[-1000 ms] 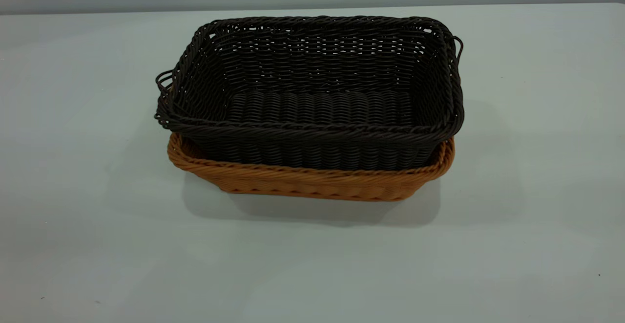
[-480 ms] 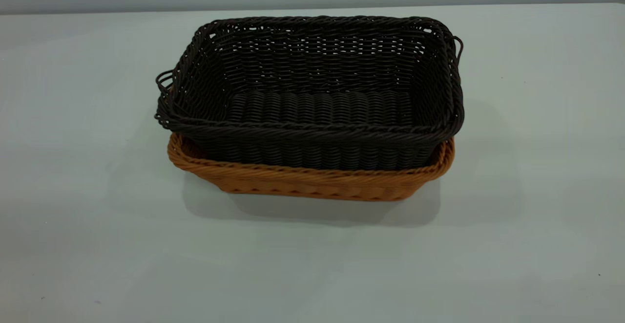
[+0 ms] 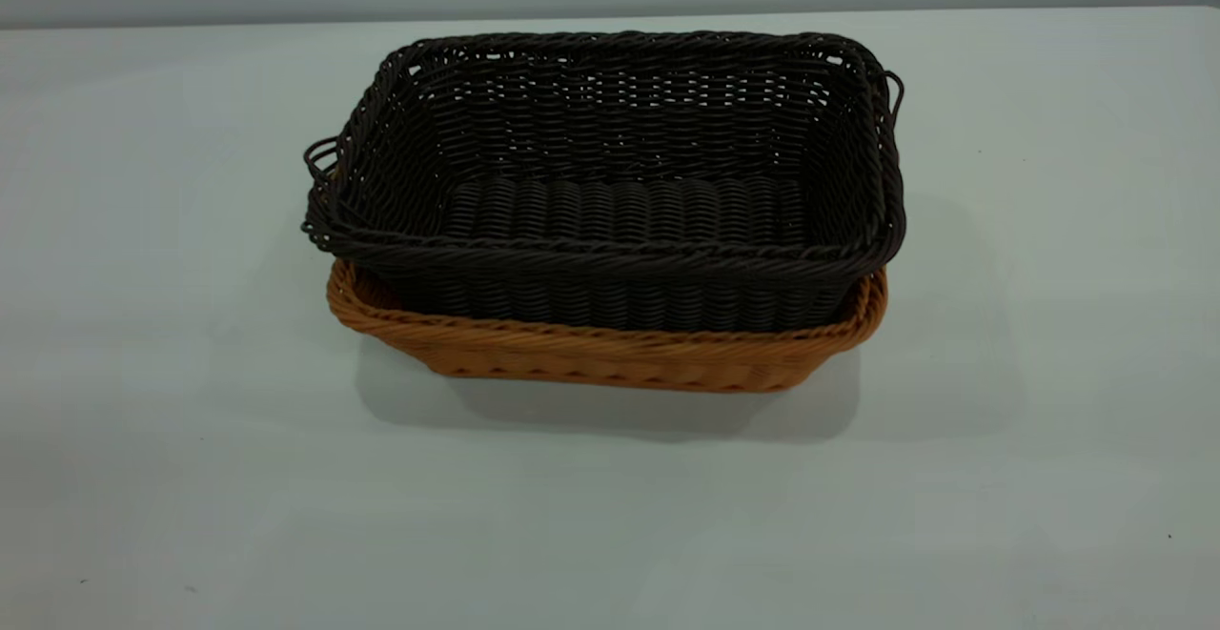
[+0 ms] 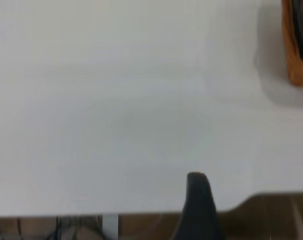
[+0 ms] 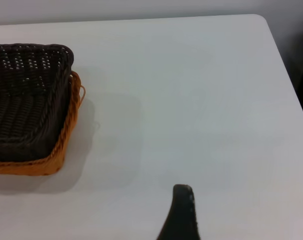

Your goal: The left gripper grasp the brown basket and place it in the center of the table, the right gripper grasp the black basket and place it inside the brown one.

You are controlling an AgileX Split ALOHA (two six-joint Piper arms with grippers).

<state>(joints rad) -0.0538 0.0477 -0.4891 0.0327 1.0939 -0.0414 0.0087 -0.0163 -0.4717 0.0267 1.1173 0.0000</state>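
Note:
The black basket (image 3: 610,172) sits nested inside the brown basket (image 3: 610,358), both upright at the middle of the table (image 3: 191,477). The black rim stands above the brown rim. Neither arm shows in the exterior view. In the left wrist view the left gripper (image 4: 197,200) hangs near the table's edge, far from the brown basket's corner (image 4: 296,60). In the right wrist view the right gripper (image 5: 182,212) is over bare table, well away from the nested baskets (image 5: 26,100). Only a dark tip of each gripper shows. Neither holds anything.
The table's rounded corner (image 5: 264,20) and a grey wall lie beyond the right gripper. Brown floor (image 4: 271,220) and cables show past the table edge beside the left gripper.

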